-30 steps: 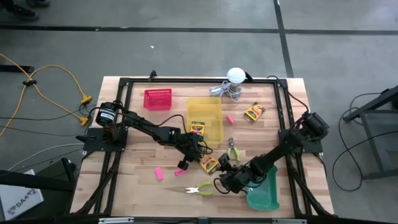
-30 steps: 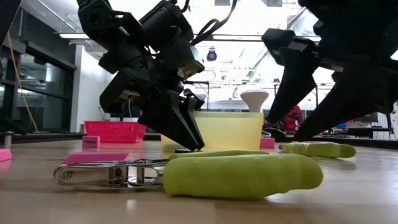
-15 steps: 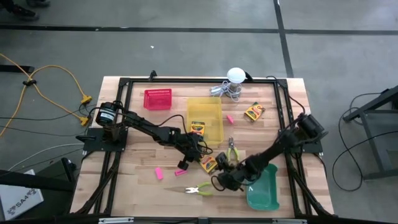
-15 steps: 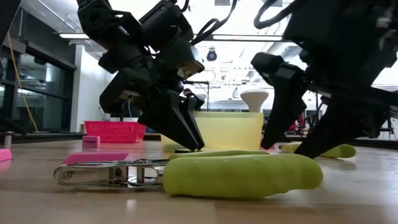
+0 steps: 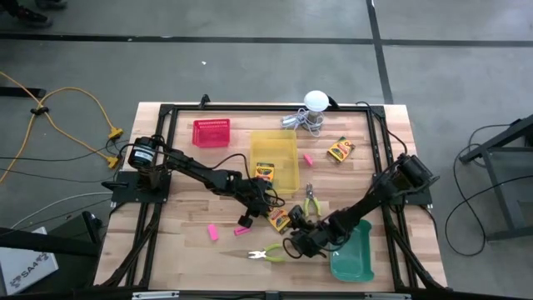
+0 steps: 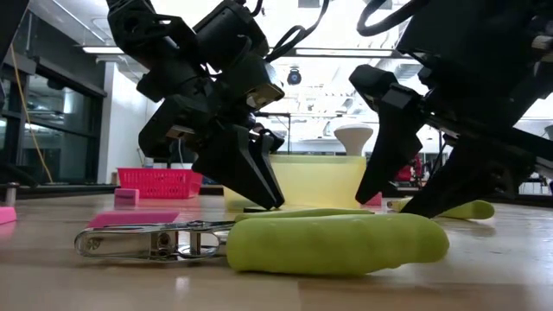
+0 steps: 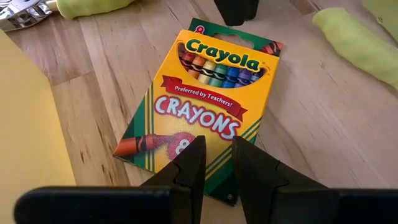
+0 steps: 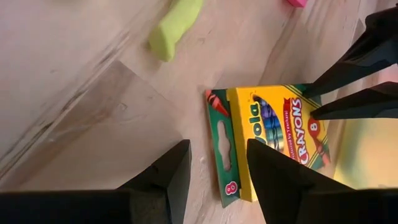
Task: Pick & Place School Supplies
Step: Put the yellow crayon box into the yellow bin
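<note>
Tool on the left arm (image 5: pixel 265 206) sits right at the short end of the flat yellow-and-green Crayola crayon box (image 5: pixel 280 219) lying on the wooden table (image 5: pixel 183 242), near the middle. In the left wrist view its two dark fingers (image 7: pixel 186 167) are part open, with a clear gap between them, tips over the box's edge and not pinching anything.

Right arm's tool (image 5: pixel 301 242) hangs low at about 5 o'clock from that box, close by, fingers (image 8: pixel 171 171) spread wide with bare table between them and the box just ahead.

Looks to me like the pick step on this crayon box, with both arms crowding it. A flat box is awkward to grab, so I'd guess the next move needs the right tool to line its spread fingers up across the box's narrow width and come down without bumping the left tool.

Compared with half a second ago, the right arm has shifted only a touch, its tool edging slightly in the low view. Left arm hasn't budged, and the box is in the same spot.
</note>
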`<state>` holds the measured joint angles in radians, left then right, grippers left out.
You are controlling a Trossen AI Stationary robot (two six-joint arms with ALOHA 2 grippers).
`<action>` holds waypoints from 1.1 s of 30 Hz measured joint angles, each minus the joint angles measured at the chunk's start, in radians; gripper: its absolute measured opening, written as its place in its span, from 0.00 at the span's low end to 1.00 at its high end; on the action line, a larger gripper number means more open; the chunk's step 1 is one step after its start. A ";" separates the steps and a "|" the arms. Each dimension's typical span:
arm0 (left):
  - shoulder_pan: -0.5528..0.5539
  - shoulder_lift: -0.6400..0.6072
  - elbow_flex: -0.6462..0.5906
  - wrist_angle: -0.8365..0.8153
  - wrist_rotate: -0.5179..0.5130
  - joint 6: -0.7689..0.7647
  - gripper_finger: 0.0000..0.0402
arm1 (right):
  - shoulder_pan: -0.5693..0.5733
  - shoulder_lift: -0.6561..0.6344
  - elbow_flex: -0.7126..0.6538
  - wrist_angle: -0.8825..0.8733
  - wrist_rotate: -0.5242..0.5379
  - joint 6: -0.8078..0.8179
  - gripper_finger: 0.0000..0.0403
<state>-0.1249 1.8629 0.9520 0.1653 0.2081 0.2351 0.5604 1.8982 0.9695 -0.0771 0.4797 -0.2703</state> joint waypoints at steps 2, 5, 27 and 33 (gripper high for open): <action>0.000 0.000 0.000 0.000 0.000 0.000 0.19 | -0.007 0.000 0.000 0.007 -0.001 -0.005 0.37; 0.000 0.000 0.000 0.000 0.000 0.000 0.19 | -0.016 0.001 -0.001 0.016 -0.002 -0.023 0.37; 0.000 0.000 0.000 0.001 0.000 -0.002 0.19 | 0.013 0.055 0.000 0.078 0.113 -0.051 0.37; -0.002 0.000 0.000 0.000 0.000 -0.004 0.19 | 0.017 0.055 -0.001 0.081 0.105 -0.049 0.32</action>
<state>-0.1266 1.8629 0.9524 0.1658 0.2076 0.2310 0.5774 1.9533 0.9687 0.0036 0.5844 -0.3195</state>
